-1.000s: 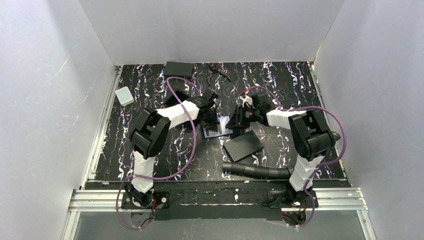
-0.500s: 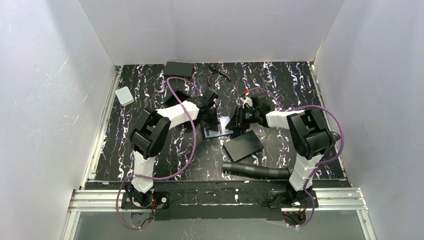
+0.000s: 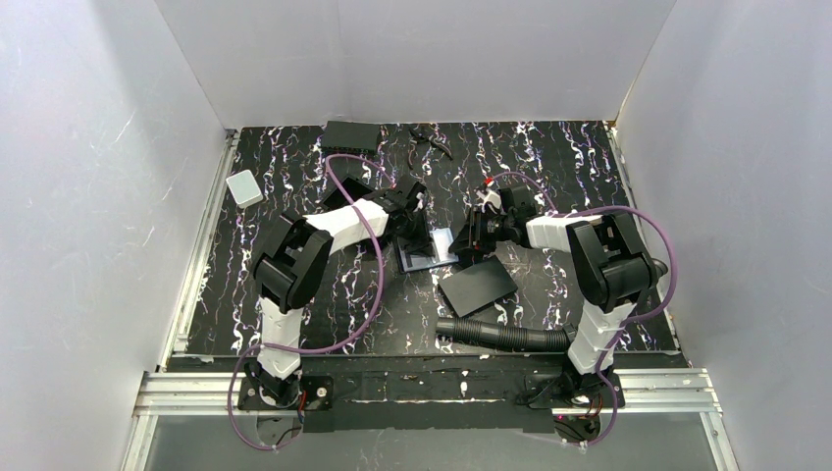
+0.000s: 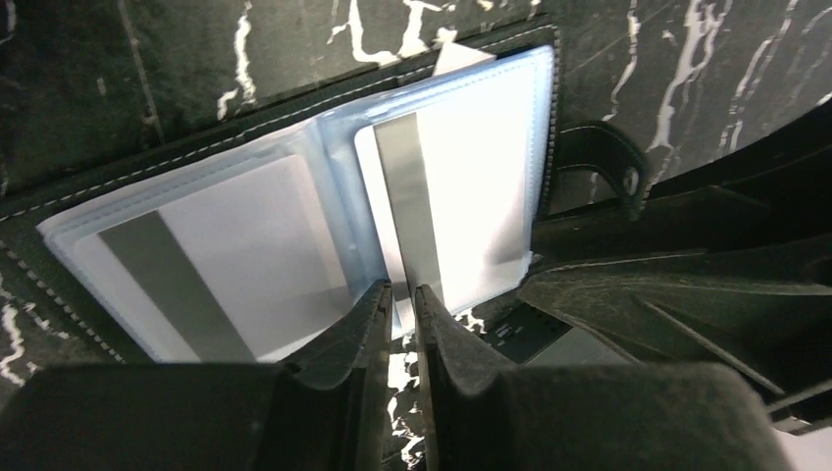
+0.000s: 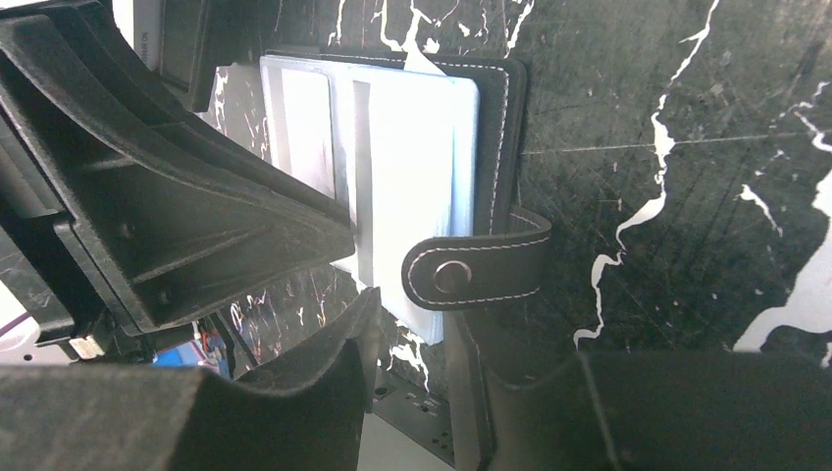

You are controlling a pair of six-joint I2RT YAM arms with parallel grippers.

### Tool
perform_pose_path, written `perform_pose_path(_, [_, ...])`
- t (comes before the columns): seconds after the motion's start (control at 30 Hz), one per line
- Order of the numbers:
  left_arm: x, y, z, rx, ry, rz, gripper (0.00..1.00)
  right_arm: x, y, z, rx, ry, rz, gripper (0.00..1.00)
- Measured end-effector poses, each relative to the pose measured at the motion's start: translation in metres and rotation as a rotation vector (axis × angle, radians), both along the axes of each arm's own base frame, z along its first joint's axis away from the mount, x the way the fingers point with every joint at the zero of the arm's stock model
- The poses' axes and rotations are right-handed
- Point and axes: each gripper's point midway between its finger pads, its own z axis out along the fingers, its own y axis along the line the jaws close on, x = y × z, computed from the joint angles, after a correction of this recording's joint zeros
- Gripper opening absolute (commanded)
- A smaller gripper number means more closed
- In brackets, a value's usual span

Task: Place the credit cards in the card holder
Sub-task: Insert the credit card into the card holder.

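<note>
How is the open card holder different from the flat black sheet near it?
The card holder lies open, showing pale cards in clear pockets; the black sheet is plain and dark all over. The holder has a stitched edge and a snap strap; the sheet shows neither. The sheet looks bigger than the holder. Both are flat rectangles lying on the table.

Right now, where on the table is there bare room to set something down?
Bare: the table's far right corner, behind the right arm, and the left edge strip nearer than the white box, beside the left arm. Crowded: the middle, where the left gripper and right gripper meet over the card holder, with the black sheet and hose just nearer.
</note>
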Motion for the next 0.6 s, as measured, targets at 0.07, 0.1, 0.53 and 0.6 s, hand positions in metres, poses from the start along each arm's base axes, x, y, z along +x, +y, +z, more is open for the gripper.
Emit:
perform_pose_path(0.07, [0.001,-0.005,0.002,-0.028,0.004,0.004,0.13,0.0,0.0,0.0,0.002,0.0,0.0,0.38])
perform_pose_path(0.1, [0.002,-0.007,0.004,-0.042,0.004,0.006,0.14,0.0,0.001,0.0,0.005,-0.001,0.0,0.38])
perform_pose_path(0.53, [0.0,-0.014,0.001,-0.084,0.035,0.01,0.24,-0.003,0.002,-0.001,0.028,0.012,-0.003,0.4])
perform_pose_path(0.6, [-0.001,-0.014,0.001,-0.083,0.034,0.009,0.22,-0.003,0.001,-0.001,0.019,0.011,0.0,0.41])
